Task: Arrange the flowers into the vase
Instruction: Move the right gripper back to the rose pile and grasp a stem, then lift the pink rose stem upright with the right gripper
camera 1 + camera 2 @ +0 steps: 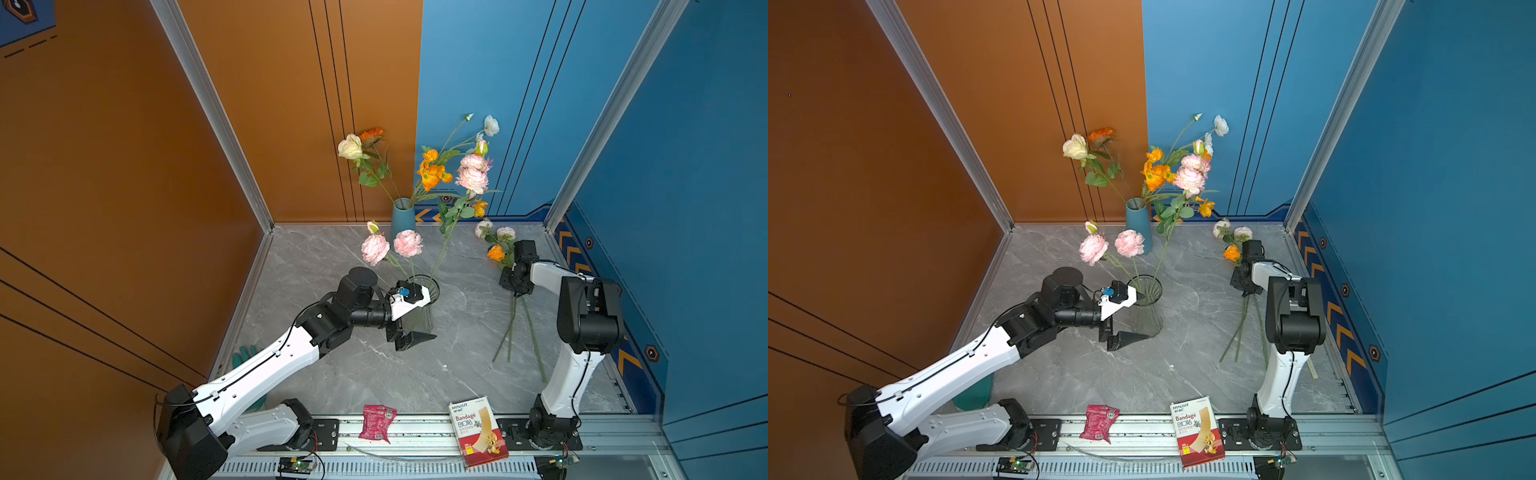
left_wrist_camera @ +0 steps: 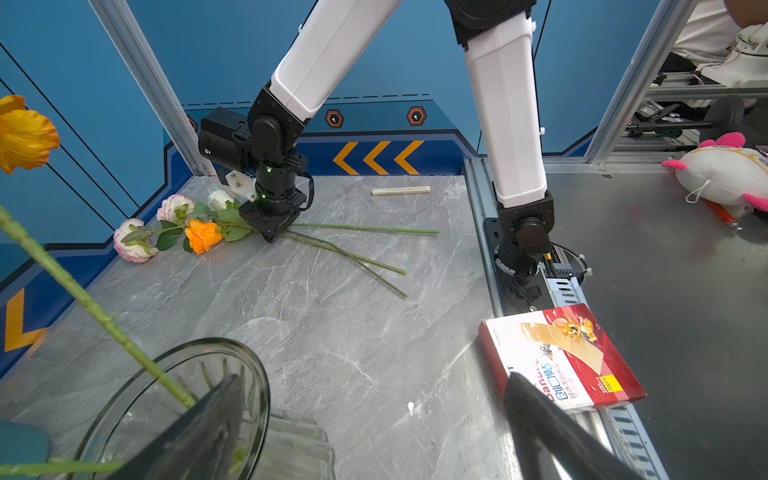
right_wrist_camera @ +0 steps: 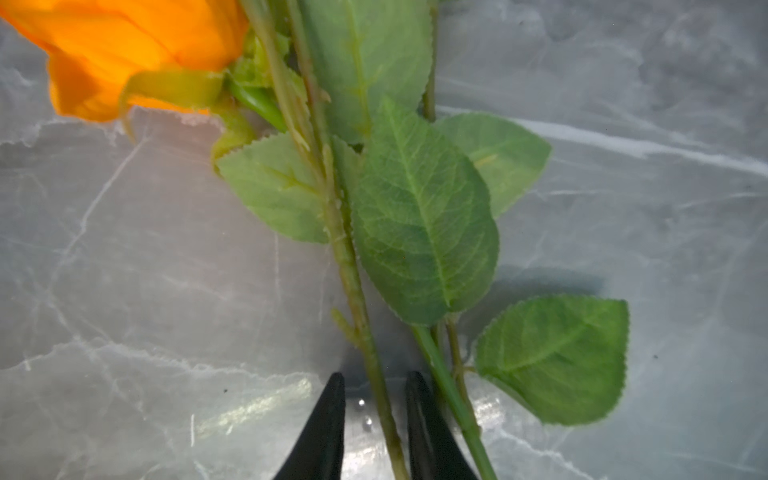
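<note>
A clear glass vase [image 1: 428, 291] [image 1: 1148, 299] [image 2: 166, 395] stands mid-table. It holds two pink peonies [image 1: 376, 248] and a tall pink-headed stem [image 1: 471, 174]. My left gripper [image 1: 415, 328] [image 1: 1129, 328] [image 2: 374, 407] is wide open beside the vase, with one finger over its rim and nothing held. More flowers lie flat at the right: an orange rose [image 1: 496, 251] [image 2: 202, 235] [image 3: 124, 41] and pink-white blooms [image 2: 174, 208]. My right gripper [image 1: 515, 286] [image 1: 1246, 286] [image 3: 376, 386] is down on them. Its fingers stand narrowly apart with one green stem [image 3: 353, 282] between them.
A blue vase [image 1: 402, 220] at the back wall holds a cream rose [image 1: 350, 146] and orange poppies [image 1: 432, 170]. A bandage box [image 1: 478, 432] and a red packet [image 1: 376, 422] lie on the front rail. A white stick [image 2: 400, 190] lies by the right wall.
</note>
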### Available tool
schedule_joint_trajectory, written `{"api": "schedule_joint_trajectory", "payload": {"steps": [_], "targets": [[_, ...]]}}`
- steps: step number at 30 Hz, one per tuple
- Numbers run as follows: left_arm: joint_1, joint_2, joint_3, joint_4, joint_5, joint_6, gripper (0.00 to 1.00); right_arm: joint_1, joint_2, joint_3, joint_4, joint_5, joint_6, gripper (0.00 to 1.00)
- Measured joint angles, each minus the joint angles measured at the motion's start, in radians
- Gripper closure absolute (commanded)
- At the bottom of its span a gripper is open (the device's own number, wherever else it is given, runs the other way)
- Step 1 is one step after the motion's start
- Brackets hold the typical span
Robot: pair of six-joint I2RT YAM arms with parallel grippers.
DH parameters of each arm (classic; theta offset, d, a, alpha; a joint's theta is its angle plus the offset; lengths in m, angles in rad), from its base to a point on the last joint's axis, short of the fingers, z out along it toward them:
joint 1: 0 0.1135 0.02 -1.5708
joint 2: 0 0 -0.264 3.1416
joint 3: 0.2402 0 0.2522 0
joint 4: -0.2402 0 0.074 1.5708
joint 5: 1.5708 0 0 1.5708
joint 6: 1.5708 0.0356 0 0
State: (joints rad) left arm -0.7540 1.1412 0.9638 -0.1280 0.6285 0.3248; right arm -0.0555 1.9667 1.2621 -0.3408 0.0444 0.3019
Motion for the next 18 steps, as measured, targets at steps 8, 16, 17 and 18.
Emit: {"api": "schedule_joint_trajectory", "payload": {"steps": [8, 16, 17, 18], "targets": [[0.0, 0.0, 0.0, -0.003, 0.0, 0.0, 0.02, -0.001, 0.0, 0.002, -0.008, -0.043, -0.035, 0.93], [0.0, 0.0, 0.0, -0.003, 0.0, 0.0, 0.02, -0.003, -0.005, 0.001, -0.008, -0.116, -0.057, 1.0], [0.0, 0.0, 0.0, -0.003, 0.0, 0.0, 0.02, -0.003, -0.011, -0.003, -0.008, -0.129, -0.059, 1.0], [0.0, 0.0, 0.0, -0.003, 0.0, 0.0, 0.02, -0.003, -0.02, -0.01, -0.008, -0.145, -0.059, 1.0]]}}
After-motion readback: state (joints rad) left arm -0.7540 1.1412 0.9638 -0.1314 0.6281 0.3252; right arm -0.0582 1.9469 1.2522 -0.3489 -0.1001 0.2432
